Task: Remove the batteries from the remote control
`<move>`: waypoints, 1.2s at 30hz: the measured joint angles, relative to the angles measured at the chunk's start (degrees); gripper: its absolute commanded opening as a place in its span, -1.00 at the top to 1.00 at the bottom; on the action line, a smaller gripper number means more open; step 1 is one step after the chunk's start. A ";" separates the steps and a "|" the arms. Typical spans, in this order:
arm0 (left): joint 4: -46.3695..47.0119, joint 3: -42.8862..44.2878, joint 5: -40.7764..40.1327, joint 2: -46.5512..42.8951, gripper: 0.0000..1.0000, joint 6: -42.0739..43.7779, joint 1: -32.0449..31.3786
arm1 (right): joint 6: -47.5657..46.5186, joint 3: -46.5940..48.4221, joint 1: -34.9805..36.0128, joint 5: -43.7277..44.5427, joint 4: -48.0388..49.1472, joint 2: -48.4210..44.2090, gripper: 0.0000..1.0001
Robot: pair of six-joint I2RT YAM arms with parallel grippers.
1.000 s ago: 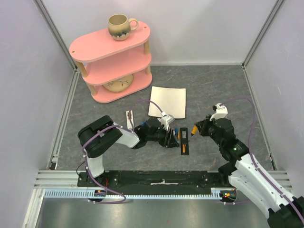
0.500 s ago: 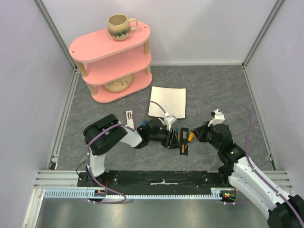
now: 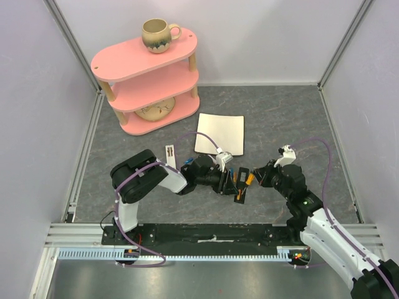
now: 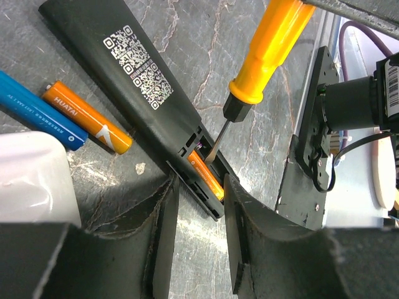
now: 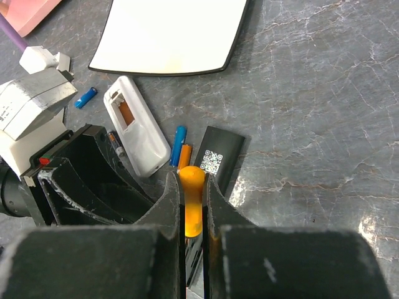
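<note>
Grey marbled surface (image 3: 280,112), pale walls on three sides; pink shelf (image 3: 146,75) at the far left with a mug (image 3: 157,34) on top

- Black remote (image 4: 134,68) lies back-side up near the middle, cover off at the end nearest your left arm
- One orange battery (image 4: 209,177) sits in the open bay
- Two loose batteries lie side by side just beside the black remote: a second orange one (image 4: 87,116) and a blue one (image 4: 37,109)
- Left claw (image 4: 198,199): narrow gap, fingers on either side of the remote's open end. You cannot tell whether they press on it
- Right claw (image 5: 190,205): clamped on the orange handle of a screwdriver (image 4: 268,50)
- Screwdriver is tilted, its metal tip down in the bay and touching the seated battery
- White remote (image 5: 137,128) lies just past the loose batteries, between them and your left arm
- White sheet (image 5: 174,31) lies flat farther back
</note>
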 measured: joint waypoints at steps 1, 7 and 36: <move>-0.02 0.00 0.00 0.00 0.17 -0.02 -0.02 | -0.02 0.00 0.00 0.04 -0.28 -0.24 1.00; -0.02 0.02 0.00 0.11 0.17 -0.50 -1.22 | -0.76 0.35 0.00 0.57 -2.89 -1.99 1.00; -0.76 2.56 -0.31 2.12 0.40 -1.77 -4.07 | -3.74 2.43 0.00 3.23 -10.25 -9.29 1.00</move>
